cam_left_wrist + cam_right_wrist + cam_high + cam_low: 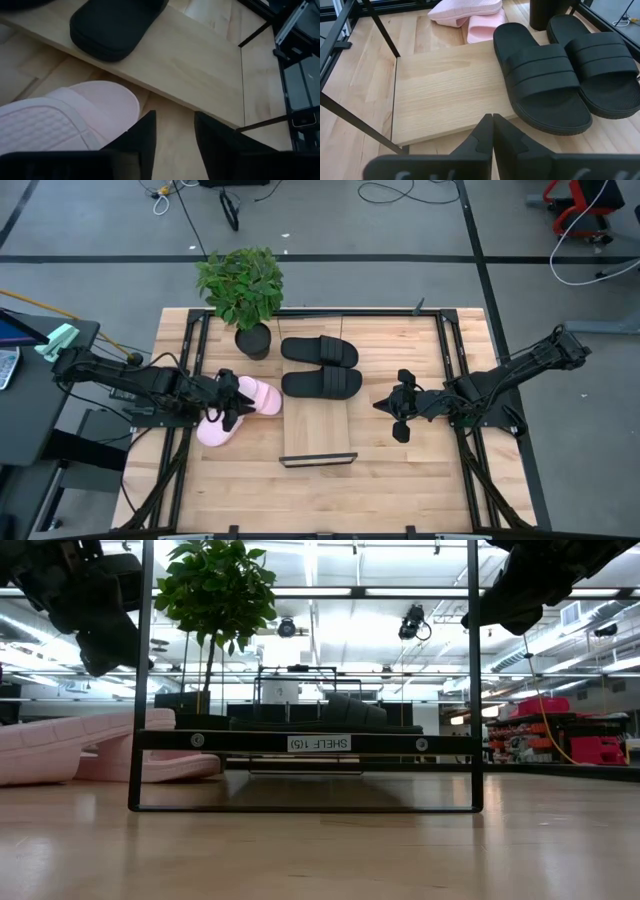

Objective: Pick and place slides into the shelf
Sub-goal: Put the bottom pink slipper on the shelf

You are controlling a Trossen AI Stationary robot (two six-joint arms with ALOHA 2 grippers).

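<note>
Two black slides [320, 352] [322, 383] lie side by side, soles down, on the far part of the shelf's pale board [318, 430]. Left of the shelf, two pink slides [262, 396] [216, 430] lie on the table, one partly resting on the other [60, 745]. My left gripper [175, 135] hangs open over them, with only table wood showing between its fingers. Right of the shelf, my right gripper [492, 120] hangs shut and holds nothing; it is above the table [398, 408] and points toward the black slides [545, 75]. My left gripper has both fingers well above the pink slides [127, 117]. It does not touch the slides. Nothing lies between the two fingers.
A potted plant [242, 280] in a black pot [253, 340] stands at the shelf's far left corner, close to the black slides. The shelf's black end bar [305, 742] stands at its near end. Black rails [455, 370] run along both sides of the table.
</note>
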